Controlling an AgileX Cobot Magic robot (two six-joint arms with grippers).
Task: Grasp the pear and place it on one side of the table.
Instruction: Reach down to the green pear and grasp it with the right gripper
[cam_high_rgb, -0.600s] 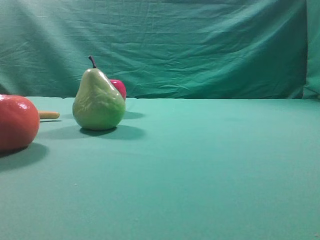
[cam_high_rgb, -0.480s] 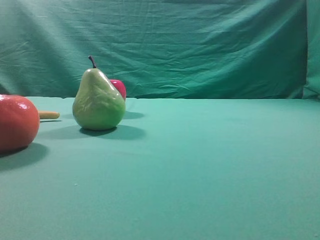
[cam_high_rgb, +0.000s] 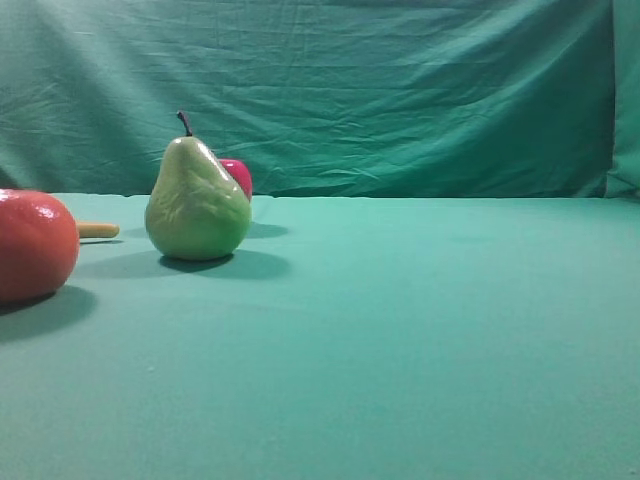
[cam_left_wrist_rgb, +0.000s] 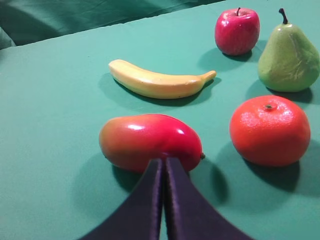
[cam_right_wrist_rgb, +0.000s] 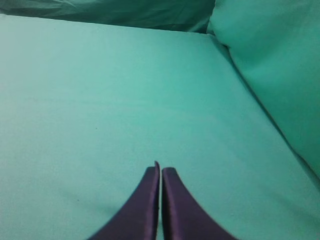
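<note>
The glossy yellow-green pear (cam_high_rgb: 198, 202) with a dark stem stands upright on the teal table (cam_high_rgb: 400, 320), left of middle in the exterior high view. It also shows in the left wrist view (cam_left_wrist_rgb: 289, 57) at the upper right. My left gripper (cam_left_wrist_rgb: 163, 162) is shut and empty, hovering near a red-yellow mango (cam_left_wrist_rgb: 150, 141), well short of the pear. My right gripper (cam_right_wrist_rgb: 160, 170) is shut and empty over bare cloth. Neither gripper shows in the exterior high view.
A red apple (cam_left_wrist_rgb: 237, 30) sits behind the pear. A large orange-red round fruit (cam_left_wrist_rgb: 270, 130) lies near the pear, also at the exterior view's left edge (cam_high_rgb: 33, 245). A yellow banana (cam_left_wrist_rgb: 157, 82) lies beyond the mango. A wrinkled teal backdrop (cam_high_rgb: 350, 90) rises behind.
</note>
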